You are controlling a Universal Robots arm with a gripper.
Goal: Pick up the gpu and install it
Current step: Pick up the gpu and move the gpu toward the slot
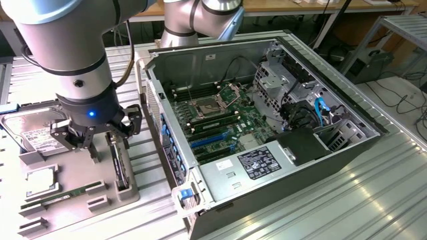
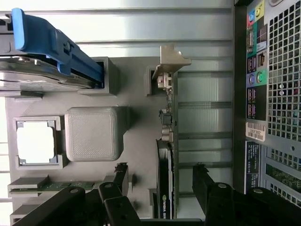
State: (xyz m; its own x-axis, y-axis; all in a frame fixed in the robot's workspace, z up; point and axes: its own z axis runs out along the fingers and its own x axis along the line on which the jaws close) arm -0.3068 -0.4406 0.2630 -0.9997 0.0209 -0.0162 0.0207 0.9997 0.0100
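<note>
The gripper (image 2: 162, 172), jaws spread, straddles the gpu (image 2: 164, 190), which stands on edge in a slot of the gray tray (image 2: 136, 127). In the exterior view a hard drive (image 1: 30, 132) lies in the tray at the gpu's 10 o'clock, and the open computer case (image 1: 207, 65) is at 3 o'clock.

Silver-grey cylindrical robot arm (image 1: 63, 45): dark joint seams, one dark screw head (image 1: 79, 83), black cable (image 1: 125, 75) along its side. Black wrist ring carries a lit blue lamp (image 1: 91, 114). Black metal two-finger gripper (image 1: 107, 136) has bolted linkage fingers (image 2: 117, 207).
</note>
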